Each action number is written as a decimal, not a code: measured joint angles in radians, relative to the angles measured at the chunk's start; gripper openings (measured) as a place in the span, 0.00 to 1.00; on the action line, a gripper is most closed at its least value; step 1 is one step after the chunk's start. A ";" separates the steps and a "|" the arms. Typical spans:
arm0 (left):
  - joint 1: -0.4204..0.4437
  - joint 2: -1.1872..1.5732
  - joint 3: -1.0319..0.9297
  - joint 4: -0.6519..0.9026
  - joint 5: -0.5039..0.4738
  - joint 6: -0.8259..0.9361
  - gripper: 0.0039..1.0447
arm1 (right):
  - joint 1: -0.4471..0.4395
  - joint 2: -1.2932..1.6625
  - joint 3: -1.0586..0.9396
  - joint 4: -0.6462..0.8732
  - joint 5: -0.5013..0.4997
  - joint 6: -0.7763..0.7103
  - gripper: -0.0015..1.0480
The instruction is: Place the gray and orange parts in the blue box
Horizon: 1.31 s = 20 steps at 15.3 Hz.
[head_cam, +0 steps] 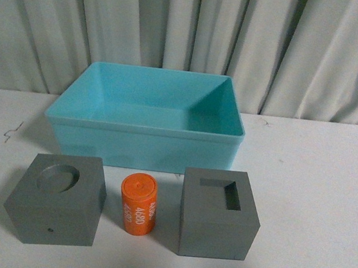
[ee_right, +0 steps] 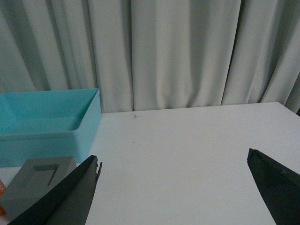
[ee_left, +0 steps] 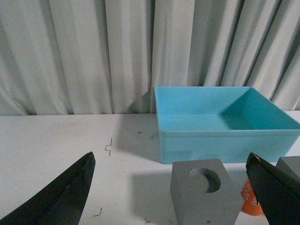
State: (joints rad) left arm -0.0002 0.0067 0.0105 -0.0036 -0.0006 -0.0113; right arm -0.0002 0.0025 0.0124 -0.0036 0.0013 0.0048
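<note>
Pale pleated curtains (head_cam: 178, 30) close off the back, and below them a white tabletop (head_cam: 315, 188) carries everything. Largest on it is the light turquoise rectangular plastic bin (head_cam: 142, 144), empty, at the back centre. In front of its near wall, all outside it, the parts sit in a row. A matte gray cube with a round top recess (head_cam: 53, 213) is on the left and a matte gray cube with a rectangular top recess (head_cam: 216, 232) on the right. Between them, apart from both, stands a small upright orange cylinder (head_cam: 138, 207).

In the wrist views the left gripper (ee_left: 169, 158) and right gripper (ee_right: 173, 156) each show black fingers spread wide with nothing between them. Both are on the near side of the row, the left facing the round-recess cube.

We judge the cubes the riskier picks. They are broad and smooth-sided, so a shallow or off-centre pinch could let one twist or slip. A cube carried too low could catch the bin's rim and shove the bin back. The cylinder stands close between the cubes, so a finger coming down beside either cube could tip it, and on its side it would roll. Both arms working toward the middle could also crowd each other.

The only writing we find is white digits on the cylinder. One row looks like 4680, and the second curves away too far to read.
</note>
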 joint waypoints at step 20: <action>0.000 0.000 0.000 0.000 0.000 0.000 0.94 | 0.000 0.000 0.000 0.000 0.000 0.000 0.94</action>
State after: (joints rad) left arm -0.0002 0.0067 0.0105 -0.0032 -0.0006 -0.0113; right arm -0.0002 0.0025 0.0124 -0.0036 0.0013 0.0048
